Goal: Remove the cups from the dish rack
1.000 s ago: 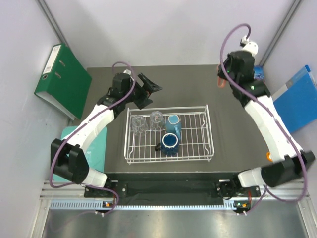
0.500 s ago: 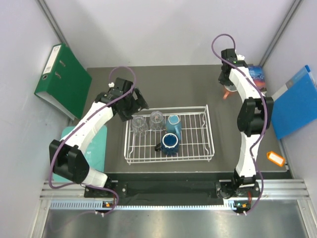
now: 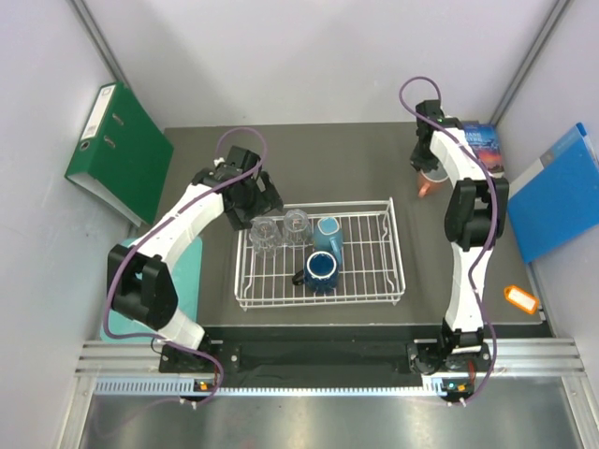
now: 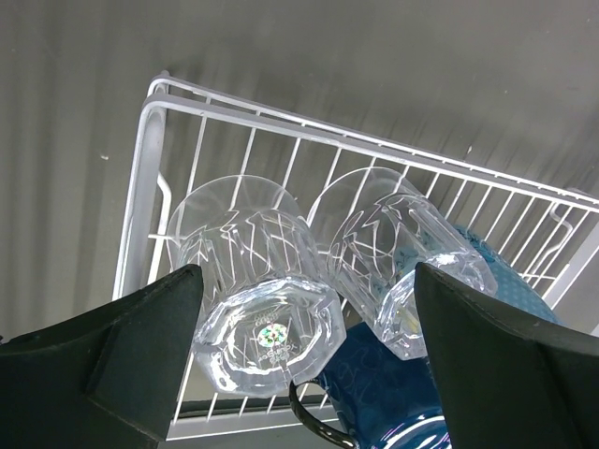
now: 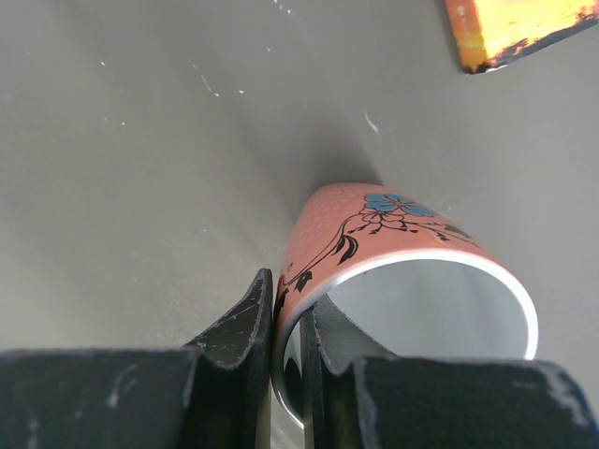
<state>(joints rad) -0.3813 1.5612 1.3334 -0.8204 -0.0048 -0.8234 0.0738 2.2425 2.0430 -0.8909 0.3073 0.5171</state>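
Observation:
The white wire dish rack [image 3: 370,267] lies mid-table. In it are two clear glass tumblers [image 3: 263,237] [image 3: 296,224], a light blue mug [image 3: 328,234] and a dark blue mug [image 3: 320,269]. My left gripper [image 3: 251,202] is open and empty just above the rack's back left corner. In the left wrist view its gripper [image 4: 307,281] straddles the nearer tumbler [image 4: 262,290] without touching it, with the second tumbler [image 4: 402,253] and the dark blue mug [image 4: 384,393] beside it. My right gripper [image 3: 426,171] is shut on the rim wall of the salmon-pink mug [image 5: 374,234], at the table's back right.
A green binder [image 3: 117,150] leans at the left wall. A blue folder [image 3: 562,187] and a book [image 3: 482,140] are at the back right, the book's corner [image 5: 515,28] close to the pink mug. An orange tag [image 3: 521,297] lies at right. A teal mat [image 3: 178,281] lies left of the rack.
My left gripper has moved down toward the rack's back left corner, over the tumblers. My right arm has stretched out and carried the pink mug lower at the back right.

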